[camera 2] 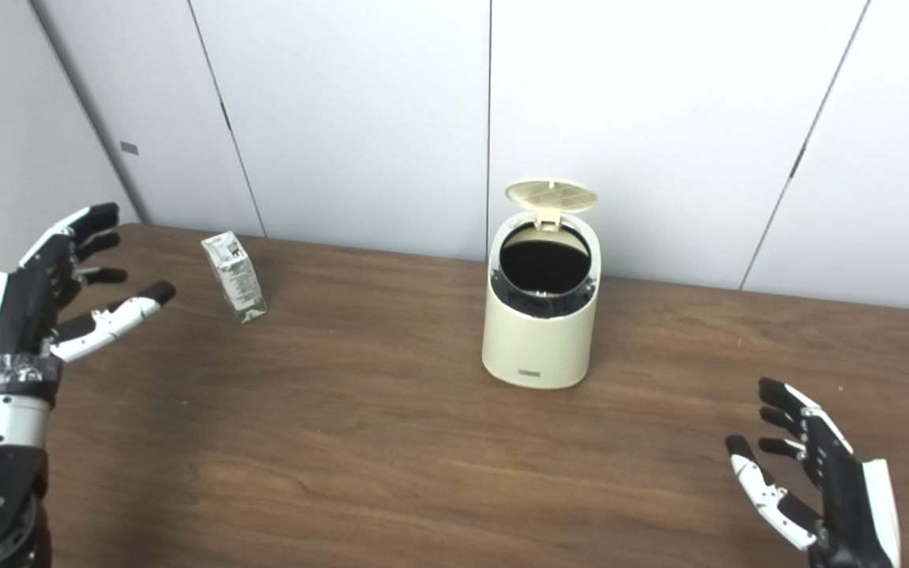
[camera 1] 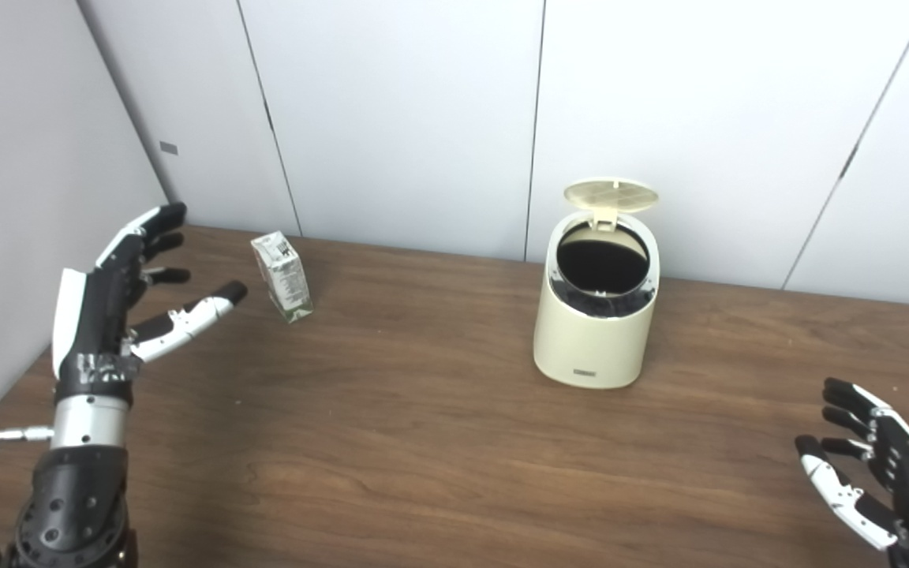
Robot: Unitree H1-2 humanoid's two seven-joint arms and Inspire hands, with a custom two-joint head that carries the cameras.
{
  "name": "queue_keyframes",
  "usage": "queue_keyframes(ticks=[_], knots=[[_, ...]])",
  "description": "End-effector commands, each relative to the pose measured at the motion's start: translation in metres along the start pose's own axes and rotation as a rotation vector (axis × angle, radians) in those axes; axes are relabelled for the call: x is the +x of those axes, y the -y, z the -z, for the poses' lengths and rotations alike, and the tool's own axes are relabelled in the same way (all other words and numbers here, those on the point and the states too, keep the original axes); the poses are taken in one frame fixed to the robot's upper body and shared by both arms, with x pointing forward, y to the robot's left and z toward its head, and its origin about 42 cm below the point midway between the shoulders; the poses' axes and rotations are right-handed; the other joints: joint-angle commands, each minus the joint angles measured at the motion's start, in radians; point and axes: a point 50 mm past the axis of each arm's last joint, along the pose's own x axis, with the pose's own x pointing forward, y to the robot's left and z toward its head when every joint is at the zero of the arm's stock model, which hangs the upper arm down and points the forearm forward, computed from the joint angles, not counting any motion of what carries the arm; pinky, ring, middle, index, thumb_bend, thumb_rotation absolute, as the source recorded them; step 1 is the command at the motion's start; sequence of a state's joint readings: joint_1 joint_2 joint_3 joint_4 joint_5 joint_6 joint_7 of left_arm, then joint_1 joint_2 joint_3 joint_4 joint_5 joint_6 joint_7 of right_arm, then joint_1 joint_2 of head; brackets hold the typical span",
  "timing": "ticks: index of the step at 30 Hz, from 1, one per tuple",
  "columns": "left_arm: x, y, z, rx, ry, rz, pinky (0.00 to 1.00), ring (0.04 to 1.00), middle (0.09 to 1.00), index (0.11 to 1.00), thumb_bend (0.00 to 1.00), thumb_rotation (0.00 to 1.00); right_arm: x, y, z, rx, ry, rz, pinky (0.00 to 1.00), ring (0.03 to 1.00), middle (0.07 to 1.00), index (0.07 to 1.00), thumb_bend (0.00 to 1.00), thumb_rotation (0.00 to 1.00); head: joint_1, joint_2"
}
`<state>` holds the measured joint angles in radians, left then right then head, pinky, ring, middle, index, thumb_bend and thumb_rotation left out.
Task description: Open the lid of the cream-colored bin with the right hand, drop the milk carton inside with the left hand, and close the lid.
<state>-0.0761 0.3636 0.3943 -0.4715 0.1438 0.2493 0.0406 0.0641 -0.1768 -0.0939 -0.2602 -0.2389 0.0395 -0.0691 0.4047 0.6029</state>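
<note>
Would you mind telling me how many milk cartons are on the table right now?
1. The carton stands at the far left of the table, beside the open left hand. The bin's dark interior could hide another.

Right hand [camera 1: 877,481] partly cut by the picture's edge; bin [camera 1: 592,335] interior dark; milk carton [camera 1: 282,276] print illegible

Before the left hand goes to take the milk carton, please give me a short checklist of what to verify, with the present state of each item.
1. Lid of the cream-colored bin is up, opening uncovered: ok.
2. Milk carton stands on the table, untouched: ok.
3. Left hand is open, fingers apart, beside the carton: ok.
4. Right hand is open and away from the bin: ok.
5. Nothing lies between carton and bin: ok.
6. Bin interior has room: cannot tell, it looks dark.
</note>
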Motion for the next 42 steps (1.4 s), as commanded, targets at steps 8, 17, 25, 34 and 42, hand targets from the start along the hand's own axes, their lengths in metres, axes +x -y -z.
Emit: queue_keyframes(ticks=[8, 17, 25, 34, 42], knots=[[0.009, 0.002, 0.007, 0.0, -0.039, -0.041, 0.72, 0.843, 0.866, 0.873, 0.95, 0.28, 0.016, 0.016, -0.018, -0.017, 0.097, 0.015, 0.57, 0.757, 0.775, 0.747, 0.07, 0.38, 0.116, -0.015], [0.014, 0.016, 0.017, -0.083, -0.182, 0.023, 0.81, 0.901, 0.922, 0.927, 1.0, 0.35, 0.032, 0.023, -0.007, 0.01, 0.088, 0.034, 0.41, 0.662, 0.703, 0.667, 0.08, 0.59, 0.208, -0.054], [0.027, 0.024, 0.026, -0.144, -0.26, 0.008, 0.83, 0.919, 0.926, 0.954, 1.0, 0.39, 0.04, 0.022, 0.002, 0.016, 0.09, 0.027, 0.39, 0.654, 0.695, 0.66, 0.14, 0.63, 0.255, -0.085], [0.045, 0.03, 0.041, -0.259, -0.321, 0.011, 0.94, 0.991, 0.996, 0.978, 1.0, 0.41, 0.043, 0.02, 0.005, 0.014, 0.093, 0.015, 0.38, 0.643, 0.692, 0.66, 0.12, 0.6, 0.26, -0.096], [0.064, 0.036, 0.056, -0.304, -0.377, 0.04, 1.0, 1.0, 1.0, 0.986, 1.0, 0.37, 0.043, 0.015, 0.003, 0.048, 0.091, 0.003, 0.37, 0.639, 0.687, 0.664, 0.12, 0.57, 0.252, -0.107]])
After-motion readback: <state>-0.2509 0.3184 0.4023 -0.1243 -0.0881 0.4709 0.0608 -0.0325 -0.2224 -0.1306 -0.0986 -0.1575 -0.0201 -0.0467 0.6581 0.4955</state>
